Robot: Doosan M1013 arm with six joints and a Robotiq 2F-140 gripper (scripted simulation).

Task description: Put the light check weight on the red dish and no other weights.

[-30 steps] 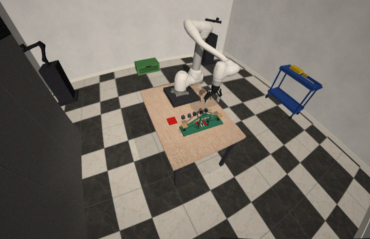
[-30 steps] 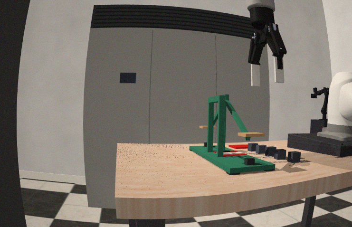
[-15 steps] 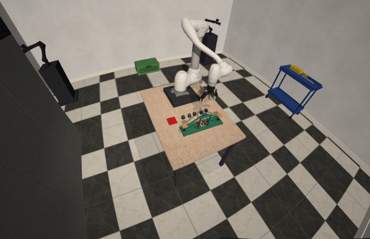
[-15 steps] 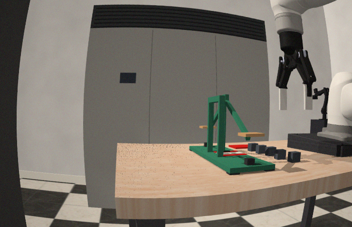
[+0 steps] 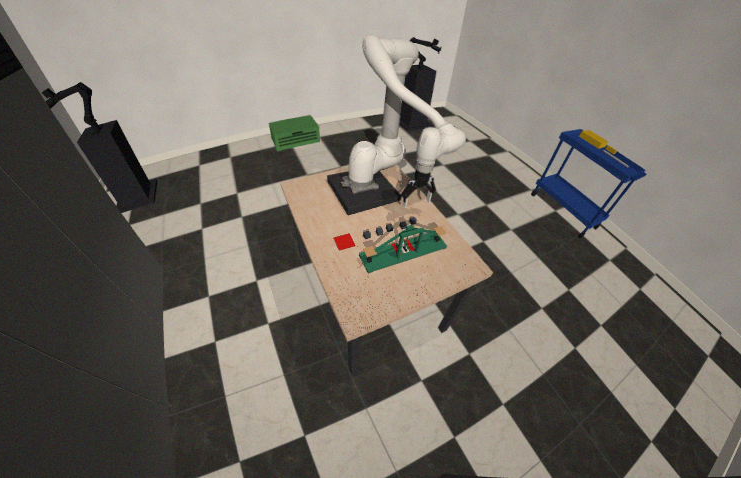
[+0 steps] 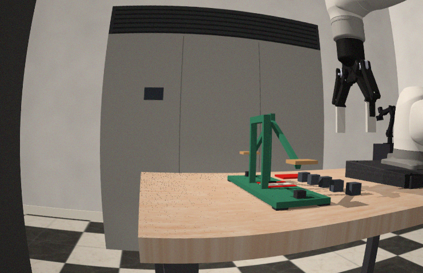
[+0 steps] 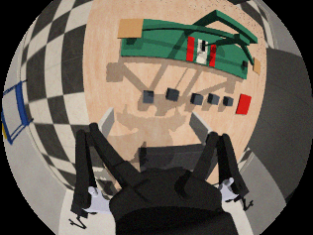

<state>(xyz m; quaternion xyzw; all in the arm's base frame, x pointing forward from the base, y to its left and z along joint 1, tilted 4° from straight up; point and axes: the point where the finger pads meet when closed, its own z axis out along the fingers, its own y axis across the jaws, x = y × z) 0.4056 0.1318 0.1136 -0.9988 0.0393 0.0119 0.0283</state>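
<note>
Several dark cube weights stand in a row on the table, between the robot base and the green rocker balance. Both tan pans, the near one and the far one, are empty. The flat red dish lies at one end of the row, apart from the weights. My gripper is open and empty, pointing down, high above the other end of the row.
The black robot base plate sits at the back of the wooden table. A blue cart, a green crate and dark cabinets stand on the floor, away from the table.
</note>
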